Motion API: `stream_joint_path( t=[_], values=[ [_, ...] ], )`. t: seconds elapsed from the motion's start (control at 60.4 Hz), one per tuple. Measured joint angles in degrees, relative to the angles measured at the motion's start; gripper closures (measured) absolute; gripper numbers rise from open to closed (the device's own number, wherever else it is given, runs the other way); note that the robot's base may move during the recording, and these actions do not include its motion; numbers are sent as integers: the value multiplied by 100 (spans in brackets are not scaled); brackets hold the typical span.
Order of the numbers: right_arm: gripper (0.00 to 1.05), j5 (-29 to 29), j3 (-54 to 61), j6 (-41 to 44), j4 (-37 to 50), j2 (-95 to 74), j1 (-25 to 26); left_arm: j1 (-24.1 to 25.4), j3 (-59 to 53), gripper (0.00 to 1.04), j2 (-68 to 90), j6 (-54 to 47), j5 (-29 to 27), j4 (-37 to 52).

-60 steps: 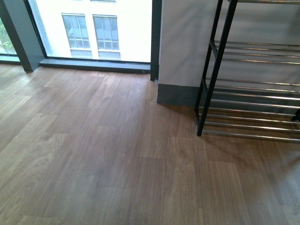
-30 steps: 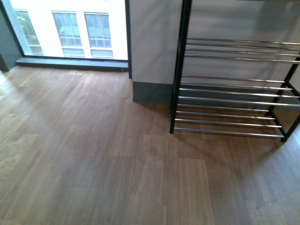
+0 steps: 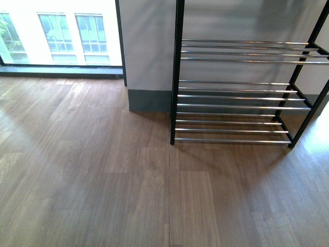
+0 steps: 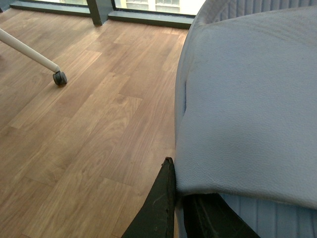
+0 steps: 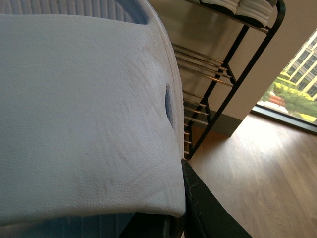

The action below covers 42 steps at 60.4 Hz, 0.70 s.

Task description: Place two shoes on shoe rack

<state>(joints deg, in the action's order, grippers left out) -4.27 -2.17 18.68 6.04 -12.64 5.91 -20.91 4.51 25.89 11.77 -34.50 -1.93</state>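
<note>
Over wood floor the view has swung until the rack (image 3: 231, 92) stands ahead, right of centre, so shelving looks close: left gripper (image 4: 181, 196) pinches the left slide (image 4: 247, 99), right gripper (image 5: 171, 215) pinches the right slide (image 5: 79, 114).

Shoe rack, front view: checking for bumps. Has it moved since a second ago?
No. The rack keeps its place against the skirting; only the view swung right.

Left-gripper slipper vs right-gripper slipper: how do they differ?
Left slipper has bare wood floor and a white castor leg beyond it; right slipper has the shoe rack beyond it. Right slipper shows a dark gap at its strap's side; left slipper's is faint. Shared: both pale blue-white, ribbed, strap edge pinched by left gripper and right gripper respectively.
</note>
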Motion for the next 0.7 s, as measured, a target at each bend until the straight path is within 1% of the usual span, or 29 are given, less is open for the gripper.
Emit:
stream_joint_path(
  t=[0.695],
  values=[
    [103,-2,2,-4,0,2,0,0,0,103,0,-2,2,0]
  ],
)
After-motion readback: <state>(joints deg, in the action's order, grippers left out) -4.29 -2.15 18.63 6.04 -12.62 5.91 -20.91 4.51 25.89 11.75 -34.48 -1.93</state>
